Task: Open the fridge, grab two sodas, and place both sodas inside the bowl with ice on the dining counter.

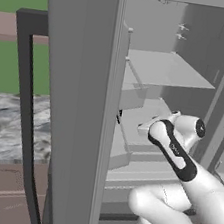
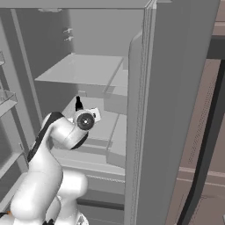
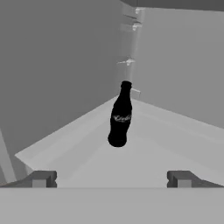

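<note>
You're at the grab step: fridge [image 1: 84,105] open, gripper [image 3: 111,179] spread wide and empty. A soda bottle [image 3: 120,115] stands upright on the shelf at twelve o'clock; reach forward, then close.

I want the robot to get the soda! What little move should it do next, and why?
Probably ease the hand straight forward into the fridge. In the hand view the pincer is open, and the black soda bottle stands upright on the shelf ahead, between the fingertips' lines but not yet between them. Then it could close.
</note>
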{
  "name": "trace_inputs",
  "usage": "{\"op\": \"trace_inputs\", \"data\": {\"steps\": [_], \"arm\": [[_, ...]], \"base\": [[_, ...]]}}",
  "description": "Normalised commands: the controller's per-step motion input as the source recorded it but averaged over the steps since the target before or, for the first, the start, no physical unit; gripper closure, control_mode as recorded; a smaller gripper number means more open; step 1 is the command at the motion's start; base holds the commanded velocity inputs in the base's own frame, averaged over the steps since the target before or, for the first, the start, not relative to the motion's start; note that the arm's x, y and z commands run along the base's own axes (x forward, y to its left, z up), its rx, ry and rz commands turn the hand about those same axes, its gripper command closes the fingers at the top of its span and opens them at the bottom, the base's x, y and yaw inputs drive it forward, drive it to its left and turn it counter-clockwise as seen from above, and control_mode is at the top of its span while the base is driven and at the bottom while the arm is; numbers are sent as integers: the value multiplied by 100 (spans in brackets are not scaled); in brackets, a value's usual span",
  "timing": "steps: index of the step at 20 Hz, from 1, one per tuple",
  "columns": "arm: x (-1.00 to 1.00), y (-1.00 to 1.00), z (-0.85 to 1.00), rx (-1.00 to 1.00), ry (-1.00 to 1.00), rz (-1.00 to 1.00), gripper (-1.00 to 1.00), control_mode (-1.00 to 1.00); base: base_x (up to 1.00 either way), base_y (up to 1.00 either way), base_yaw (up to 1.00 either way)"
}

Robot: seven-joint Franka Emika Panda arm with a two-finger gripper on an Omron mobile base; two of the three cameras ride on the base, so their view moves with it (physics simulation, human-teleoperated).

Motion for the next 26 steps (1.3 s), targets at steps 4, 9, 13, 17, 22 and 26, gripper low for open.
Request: {"op": "trace_inputs", "data": {"steps": [4,9,13,17,22,26], "arm": [[42,0,0,6,-7,3,-100,-100],[40,4,0,2,-2,0,-100,-100],[31,14,0,0,0,0,-100,-100],[14,20,1,0,0,0,-100,-100],[27,4,1,1,1,0,-100,-100],[32,0,0,2,4,0,-100,-100]], "base": [[0,0,0],[0,0,0],[0,0,0],[0,0,0],[0,0,0],[0,0,0]]}}
